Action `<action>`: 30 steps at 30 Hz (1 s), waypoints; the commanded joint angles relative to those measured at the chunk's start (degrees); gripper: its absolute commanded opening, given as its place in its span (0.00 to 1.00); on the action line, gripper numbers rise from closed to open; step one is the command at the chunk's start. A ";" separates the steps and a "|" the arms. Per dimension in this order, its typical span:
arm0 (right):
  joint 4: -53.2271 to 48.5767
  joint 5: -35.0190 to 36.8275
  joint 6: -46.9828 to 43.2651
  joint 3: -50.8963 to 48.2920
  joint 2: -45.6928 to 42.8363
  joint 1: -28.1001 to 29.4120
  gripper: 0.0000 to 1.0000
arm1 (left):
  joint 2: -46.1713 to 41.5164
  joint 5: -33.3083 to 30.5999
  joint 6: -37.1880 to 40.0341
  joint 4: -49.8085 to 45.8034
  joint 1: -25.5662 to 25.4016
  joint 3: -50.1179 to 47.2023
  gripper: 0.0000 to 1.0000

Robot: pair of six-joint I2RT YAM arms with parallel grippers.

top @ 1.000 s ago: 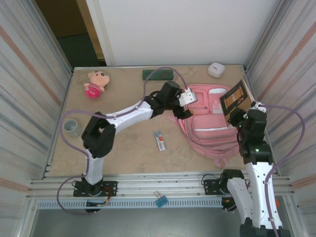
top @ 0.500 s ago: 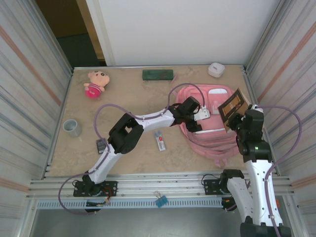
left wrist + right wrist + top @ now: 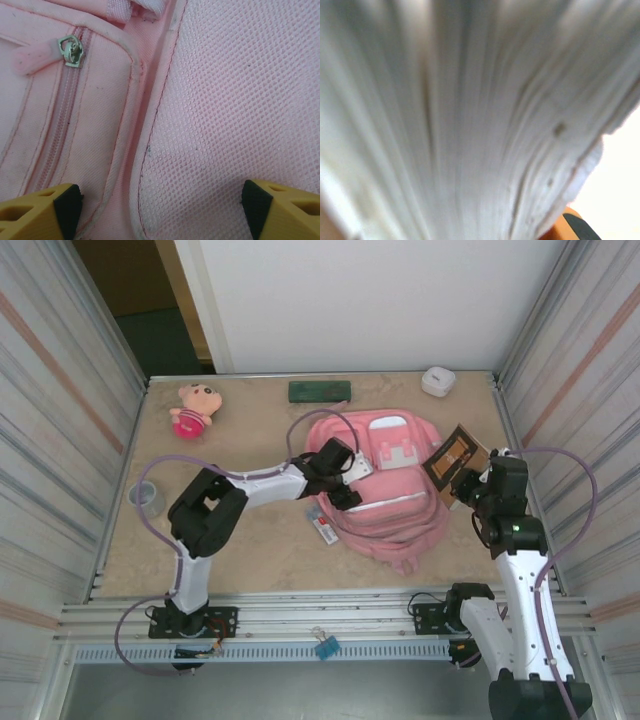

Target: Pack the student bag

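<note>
The pink student bag (image 3: 395, 485) lies flat at mid-right of the table, front pockets up. My left gripper (image 3: 342, 485) hangs over the bag's left edge. In the left wrist view this gripper (image 3: 160, 205) is open. Its yellow fingertips (image 3: 45, 207) stand wide apart just above the bag's mesh side panel (image 3: 235, 110), beside a zip pull (image 3: 71, 50). My right gripper (image 3: 466, 483) is shut on a brown book (image 3: 452, 456), held tilted over the bag's right edge. The book's page edges (image 3: 460, 120) show blurred in the right wrist view, with one orange finger (image 3: 572, 226) at the corner.
A pink plush doll (image 3: 192, 408) and a green case (image 3: 320, 391) lie at the back. A small white box (image 3: 437, 381) sits back right, a grey cup (image 3: 146, 499) at the left. A red-and-white packet (image 3: 323, 527) lies by the bag. Corrugated walls close both sides.
The bag has slid and turned to the left. My left gripper drew back left, staying over the bag's left side. The right gripper moved the book slightly left and down.
</note>
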 commanded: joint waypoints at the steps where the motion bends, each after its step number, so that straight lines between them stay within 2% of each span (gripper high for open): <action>1: 5.71 -3.05 1.20 0.26 -0.06 0.40 0.00 | -0.42 -4.56 -3.49 -7.59 2.11 -6.65 0.86; 4: 6.05 -2.95 1.19 0.42 0.36 1.01 0.00 | -3.17 -6.29 -5.19 -6.74 4.00 -10.33 0.86; 7: 6.31 -3.15 1.28 0.61 0.98 1.96 0.00 | -6.76 -3.96 -9.04 -6.10 6.59 -13.15 0.85; 13: 6.72 -2.60 1.50 0.69 1.48 3.38 0.00 | -10.65 -5.73 -12.05 -8.94 7.31 -13.22 0.85; 21: 6.42 -6.47 2.77 0.46 1.44 2.16 0.00 | -20.24 -7.75 -2.60 -9.99 1.21 -10.04 0.88; 24: 7.09 -7.28 3.94 -0.40 0.71 1.92 0.00 | -21.86 -2.84 0.48 -8.87 -1.27 -8.57 0.86; 27: 7.84 -7.26 4.67 -1.18 0.10 1.98 0.00 | -19.96 0.71 3.55 -6.23 -3.94 -8.73 0.85; 30: 7.78 -7.35 4.63 -1.25 -0.40 1.95 0.00 | -15.52 0.58 4.40 -6.67 -5.76 -6.85 0.85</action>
